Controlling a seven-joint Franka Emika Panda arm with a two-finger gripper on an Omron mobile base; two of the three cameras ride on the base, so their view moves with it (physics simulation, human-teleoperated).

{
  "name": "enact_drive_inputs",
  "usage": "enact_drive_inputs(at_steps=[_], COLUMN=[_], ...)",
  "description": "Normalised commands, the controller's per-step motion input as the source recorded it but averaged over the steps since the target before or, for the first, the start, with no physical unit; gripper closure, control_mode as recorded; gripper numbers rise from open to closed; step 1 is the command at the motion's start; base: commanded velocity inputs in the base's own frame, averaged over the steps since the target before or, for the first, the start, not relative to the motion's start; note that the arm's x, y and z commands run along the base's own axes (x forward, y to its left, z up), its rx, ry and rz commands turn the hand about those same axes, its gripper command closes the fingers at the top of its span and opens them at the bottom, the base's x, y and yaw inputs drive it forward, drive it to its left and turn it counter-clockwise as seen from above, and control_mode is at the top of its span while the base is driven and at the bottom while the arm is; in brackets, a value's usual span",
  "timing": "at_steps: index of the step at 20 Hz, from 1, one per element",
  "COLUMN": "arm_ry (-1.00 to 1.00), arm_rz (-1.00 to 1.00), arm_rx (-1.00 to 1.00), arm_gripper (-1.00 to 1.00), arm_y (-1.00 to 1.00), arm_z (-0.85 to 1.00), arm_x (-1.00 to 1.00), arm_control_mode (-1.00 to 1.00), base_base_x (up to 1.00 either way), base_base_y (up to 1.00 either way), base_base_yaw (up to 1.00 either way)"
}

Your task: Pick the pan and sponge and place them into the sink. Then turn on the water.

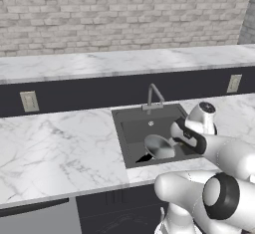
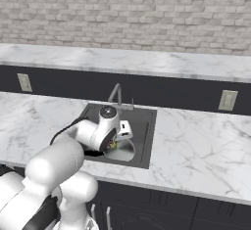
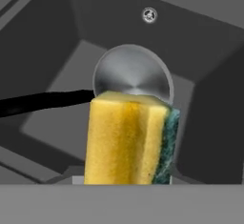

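Pincer point(image 3: 126, 182) clamped on the sponge point(image 3: 128, 139): hand view has the yellow block upright between the tips, green scrub layer on one face. Tips themselves are hidden behind the block.

Landmark is the sink point(image 1: 130, 128), the dark grey basin recessed in the marble worktop point(image 1: 55, 148).
- Pan point(image 1: 159, 147) is inside the sink, on the basin floor, at the near side. Silver, round, shallow.
- Pan handle point(image 3: 43, 101) is black and straight, and runs from the pan rim toward the sink's near left corner as the left base view shows it.
- Sponge hangs above the pan, over the sink, not touching the basin. In the right base view a sliver of yellow shows at the hand, just above the pan point(image 2: 120, 150).
- Drain point(image 3: 149, 15) sits beyond the pan, in the basin's back wall above the floor.
- Faucet point(image 1: 153, 96) is at the sink's back edge, its arched spout leaning over the basin. No stream from it.
- Arm reaches over the sink's near right edge, wrist bent down into the basin opening.

Around the sink: a dark backsplash behind it carries wall sockets point(image 1: 29, 101) left and right. A raised marble ledge point(image 1: 124, 61) runs above that, and a brick wall behind.
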Motion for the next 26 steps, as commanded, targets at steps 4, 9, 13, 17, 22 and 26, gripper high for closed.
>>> enact_drive_inputs(at_steps=[4, 9, 13, 17, 22, 26], arm_ry=[-0.06, -0.08, -0.04, -0.01, -0.02, -0.02], arm_rz=[0.0, 0.0, 0.0, 0.0, 0.0, 0.01], arm_rx=[0.07, 0.05, 0.02, 0.02, 0.03, 0.06], arm_gripper=[1.0, 1.0, 1.0, 1.0, 1.0, 1.0], arm_y=[0.16, 0.13, 0.11, 0.14, 0.12, 0.07], arm_z=[-0.12, -0.1, -0.04, -0.16, -0.18, -0.2], arm_x=[0.07, 0.09, 0.18, 0.16, 0.11, 0.08], arm_control_mode=[-1.0, -1.0, -1.0, -1.0, -1.0, -1.0], base_base_x=[0.0, 0.0, 0.0, 0.0, 0.0, 0.0], base_base_y=[0.0, 0.0, 0.0, 0.0, 0.0, 0.0], base_base_yaw=[0.0, 0.0, 0.0, 0.0, 0.0, 0.0])
